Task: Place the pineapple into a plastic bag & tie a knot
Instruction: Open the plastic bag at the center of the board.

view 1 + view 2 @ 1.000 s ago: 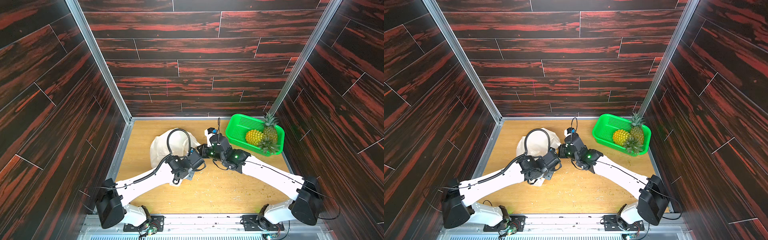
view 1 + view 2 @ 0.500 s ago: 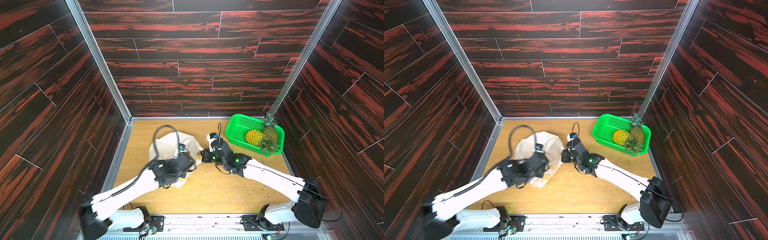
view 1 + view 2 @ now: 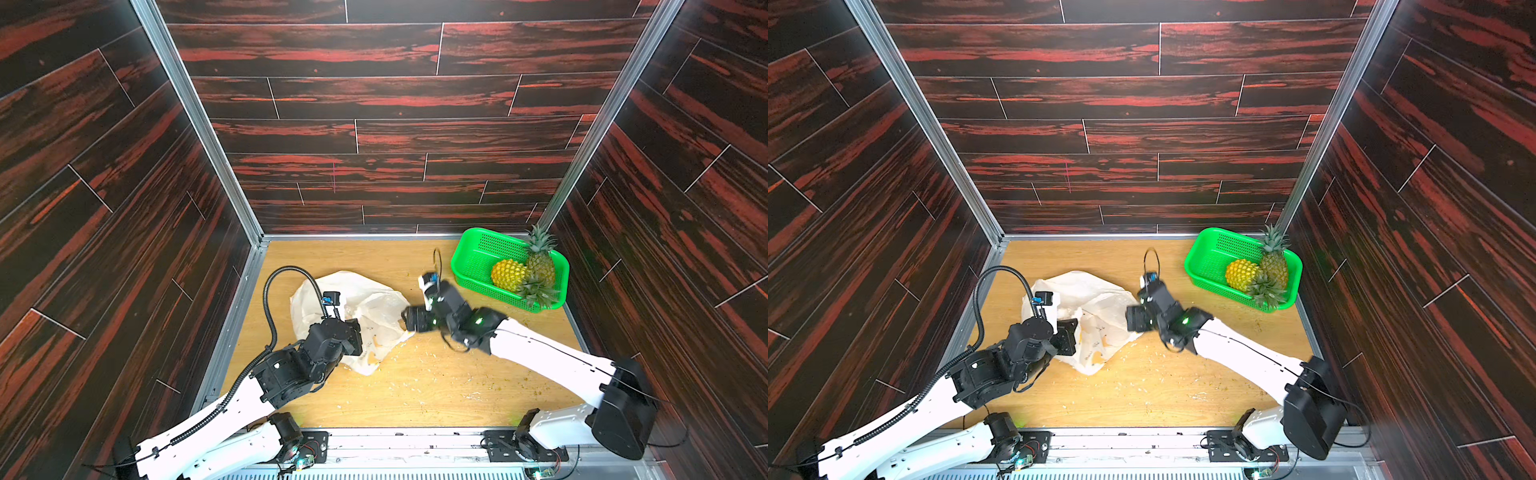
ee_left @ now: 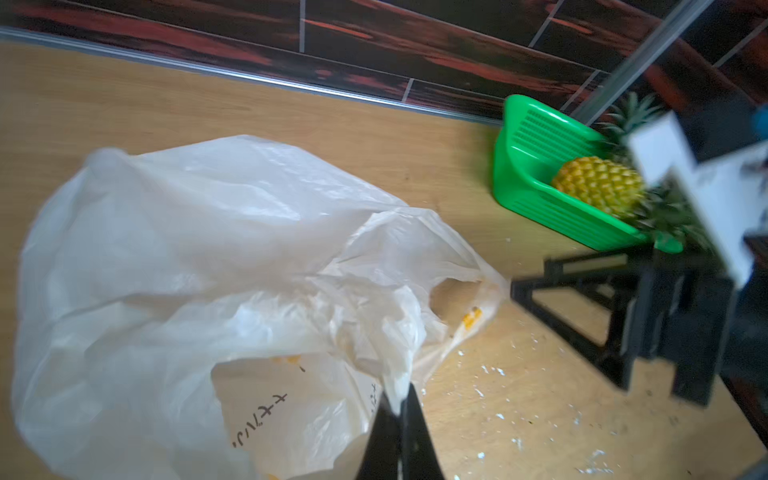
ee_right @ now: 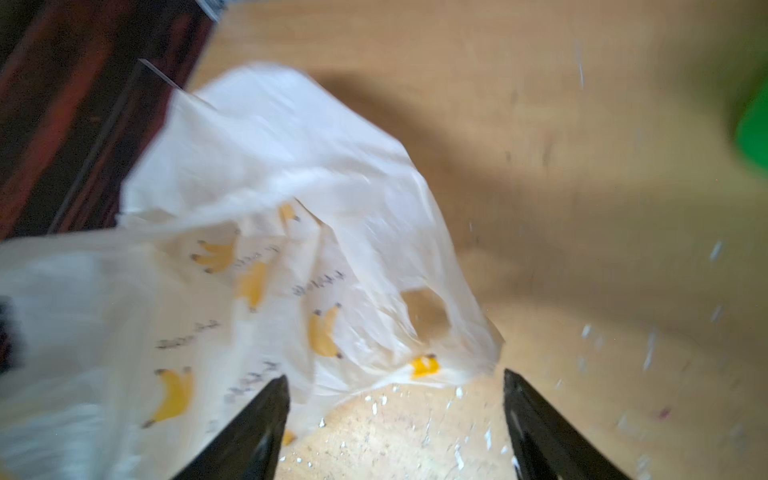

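Plastic bag (image 4: 208, 249) pinched in left hand (image 4: 401, 399), right hand (image 5: 395, 376) now let go

Right wrist view blurs and crops the plastic bag (image 5: 270, 174).

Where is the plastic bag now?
In both top views the plastic bag lies crumpled on the table, left of centre, its edge pinched by the left gripper, the open right gripper at its handle.

I count one plastic bag (image 3: 374, 303), two pineapples (image 3: 508, 275) (image 3: 541, 268), one green basket (image 3: 473, 253), plus my own two pincers (image 4: 401, 419) (image 5: 395, 376)
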Motion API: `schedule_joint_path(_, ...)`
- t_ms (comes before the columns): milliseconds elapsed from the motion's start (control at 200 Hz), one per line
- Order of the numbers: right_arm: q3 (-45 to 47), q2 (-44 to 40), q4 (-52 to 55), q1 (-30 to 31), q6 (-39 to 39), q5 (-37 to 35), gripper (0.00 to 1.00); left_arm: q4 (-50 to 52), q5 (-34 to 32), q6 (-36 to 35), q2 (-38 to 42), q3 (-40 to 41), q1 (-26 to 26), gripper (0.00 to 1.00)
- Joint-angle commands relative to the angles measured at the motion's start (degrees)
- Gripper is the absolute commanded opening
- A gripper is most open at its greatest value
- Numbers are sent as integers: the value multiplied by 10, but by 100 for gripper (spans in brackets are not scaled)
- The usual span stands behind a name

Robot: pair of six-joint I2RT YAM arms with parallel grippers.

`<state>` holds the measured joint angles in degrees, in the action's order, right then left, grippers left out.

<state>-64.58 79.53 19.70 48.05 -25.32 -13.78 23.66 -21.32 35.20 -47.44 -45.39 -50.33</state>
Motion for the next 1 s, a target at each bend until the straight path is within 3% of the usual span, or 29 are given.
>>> schedule_joint_path(0, -39, -19, 33, -6, 191, 32, 87, -66, 62, -39, 25, 13, 6, 0)
schedule_joint_path(200, 8, 6, -17, -83, 306, 164, 87, -114, 135, -92, 57, 35, 7, 0)
schedule_joint_path(341, 29, 24, -71, -117, 377, 180, 87, -124, 167, -130, 78, 55, 8, 0)
schedule_joint_path(516, -9, 92, -11, -158, 424, 254, 86, -128, 186, -155, 85, 61, 12, 0)
schedule_joint_path(641, -7, 116, 2, -158, 404, 301, 85, -123, 184, -155, 76, 60, 13, 0)
schedule_joint_path(852, 49, 98, -65, -156, 381, 306, 85, -112, 180, -146, 70, 56, 13, 0)
schedule_joint_path(992, 106, 69, -149, -129, 453, 265, 85, -104, 187, -148, 70, 51, 14, 0)
